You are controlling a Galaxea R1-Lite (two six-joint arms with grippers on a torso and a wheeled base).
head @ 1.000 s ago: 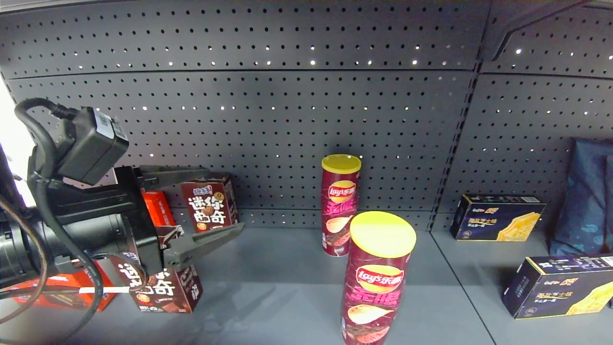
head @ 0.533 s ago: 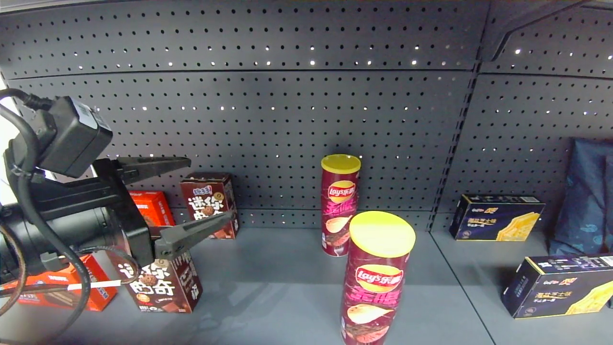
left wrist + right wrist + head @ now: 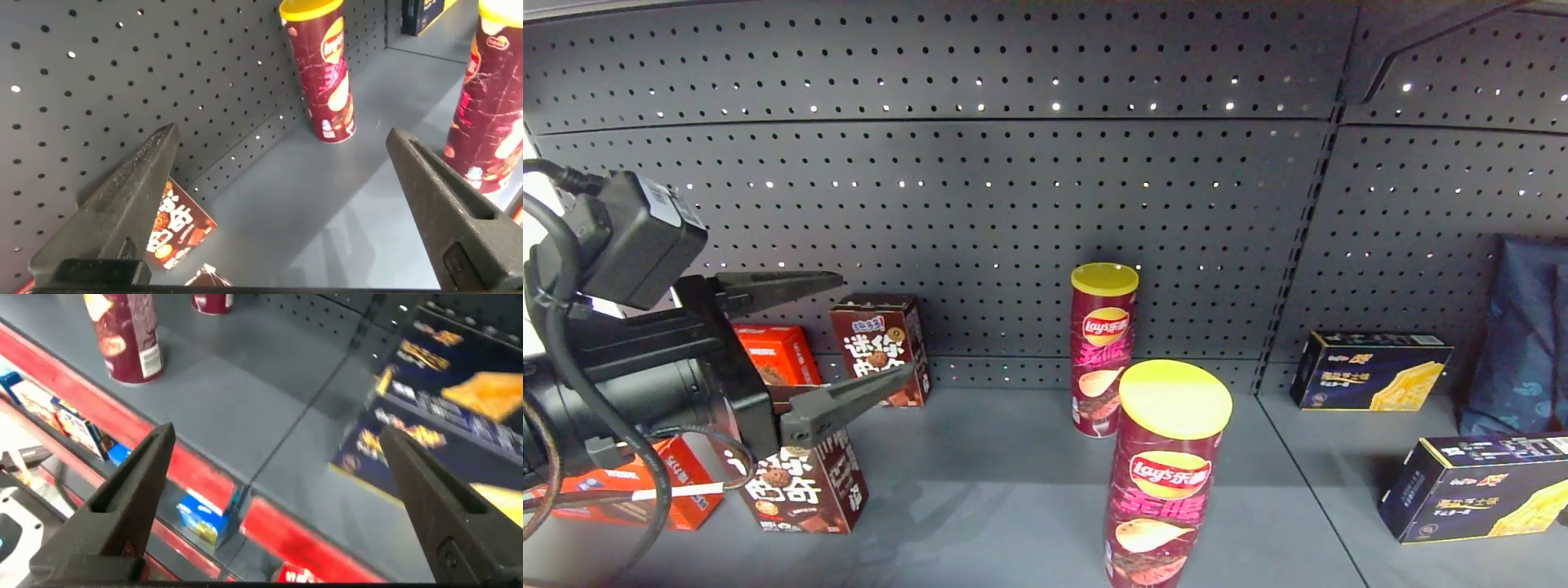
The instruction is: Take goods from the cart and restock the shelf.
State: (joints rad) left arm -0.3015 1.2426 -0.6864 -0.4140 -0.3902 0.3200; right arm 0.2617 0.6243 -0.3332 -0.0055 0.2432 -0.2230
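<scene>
1. The left tool (image 3: pixel 876 325) hangs at the left end of the shelf (image 3: pixel 1013 490) with its jaws wide apart and nothing between them. The right tool (image 3: pixel 278 433) is likewise spread and empty, above the shelf's front edge.
2. The front brown carton (image 3: pixel 805 490) stands upright near the shelf's front edge, just under the left tool's lower finger. I cannot tell whether they touch, as the finger hides the carton's top.
3. A rear brown carton (image 3: pixel 882 351) stands against the pegboard, beside an orange box (image 3: pixel 776 351).
4. Judged by looks, these cartons are light, thin card with a glossy skin: stiff at the edges, easy to dent on the broad faces.
5. The best hold is likely across the narrow sides at mid-height, with a modest squeeze.
6. The near crisp tube (image 3: pixel 1168 474) and the far crisp tube (image 3: pixel 1103 347) are probably light, rigid, smooth and tall, so apt to topple. Grip them around the body, below the yellow lid.
</scene>
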